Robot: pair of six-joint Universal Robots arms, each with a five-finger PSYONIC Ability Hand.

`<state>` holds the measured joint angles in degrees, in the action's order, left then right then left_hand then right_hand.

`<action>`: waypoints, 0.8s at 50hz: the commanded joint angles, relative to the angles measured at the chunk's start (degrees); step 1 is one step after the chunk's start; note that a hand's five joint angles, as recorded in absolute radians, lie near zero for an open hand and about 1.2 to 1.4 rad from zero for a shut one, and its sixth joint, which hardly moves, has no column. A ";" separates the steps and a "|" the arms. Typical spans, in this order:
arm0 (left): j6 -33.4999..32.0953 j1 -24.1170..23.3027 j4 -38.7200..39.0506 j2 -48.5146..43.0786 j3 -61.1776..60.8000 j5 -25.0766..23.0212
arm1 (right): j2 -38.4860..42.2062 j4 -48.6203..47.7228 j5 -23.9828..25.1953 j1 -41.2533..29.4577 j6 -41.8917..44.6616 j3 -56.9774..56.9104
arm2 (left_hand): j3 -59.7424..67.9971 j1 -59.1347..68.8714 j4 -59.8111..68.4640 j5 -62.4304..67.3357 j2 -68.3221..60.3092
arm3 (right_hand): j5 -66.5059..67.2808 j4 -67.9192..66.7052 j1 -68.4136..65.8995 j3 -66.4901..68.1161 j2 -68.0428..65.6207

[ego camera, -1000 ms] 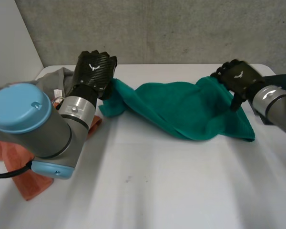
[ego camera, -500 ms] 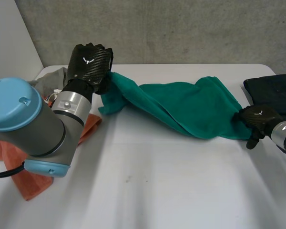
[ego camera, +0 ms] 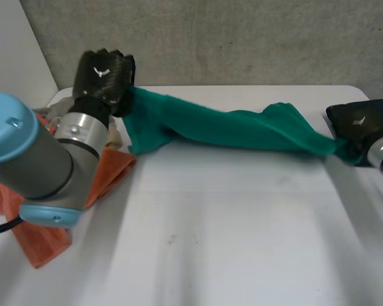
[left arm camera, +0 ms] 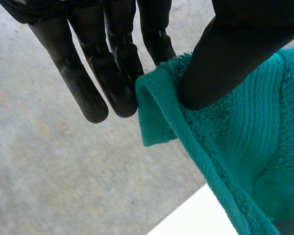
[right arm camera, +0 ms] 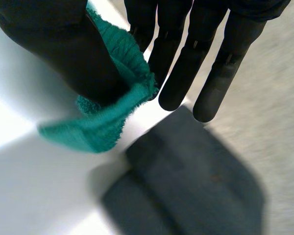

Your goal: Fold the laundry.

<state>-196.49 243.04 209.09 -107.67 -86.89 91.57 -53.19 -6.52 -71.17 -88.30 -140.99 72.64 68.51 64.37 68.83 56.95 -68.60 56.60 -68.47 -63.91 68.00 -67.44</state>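
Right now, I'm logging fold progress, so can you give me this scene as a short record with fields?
towel: green, stretched as a band between both hands, unfolded
left hand: thumb and fingers pinch one end
right hand: thumb and fingers pinch the other end
other laundry: orange cloth beside the left arm; dark cloth beyond the right fingertips
surface: white table

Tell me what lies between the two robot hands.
The green towel, strung as a band from the left robot hand to the right robot hand, each pinching one end. The head view shows it.
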 commanded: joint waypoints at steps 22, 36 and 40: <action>-16.73 2.88 -31.38 -3.32 17.45 0.36 | -17.05 28.76 -5.03 0.85 14.25 -13.22 | 11.49 15.63 11.17 13.05 -11.40 | 13.40 -11.53 -16.09 12.00 -12.56; -17.09 4.10 -7.07 -20.92 44.33 0.71 | -5.35 -10.32 -13.91 -5.65 7.05 -22.10 | 11.49 15.63 11.17 13.05 -11.40 | 13.40 -11.53 -16.09 12.00 -12.56; -16.91 4.90 3.04 -18.99 47.95 0.63 | -8.24 -23.35 -15.05 -6.71 1.78 -22.54 | 11.49 15.63 11.17 13.05 -11.40 | 13.40 -11.53 -16.09 12.00 -12.56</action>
<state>-213.67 246.61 198.18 -128.98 -45.92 92.02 -58.17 -11.20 -84.33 -93.34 -132.43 51.62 68.52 64.37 68.86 56.94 -68.60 59.07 -68.67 -65.73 68.19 -67.44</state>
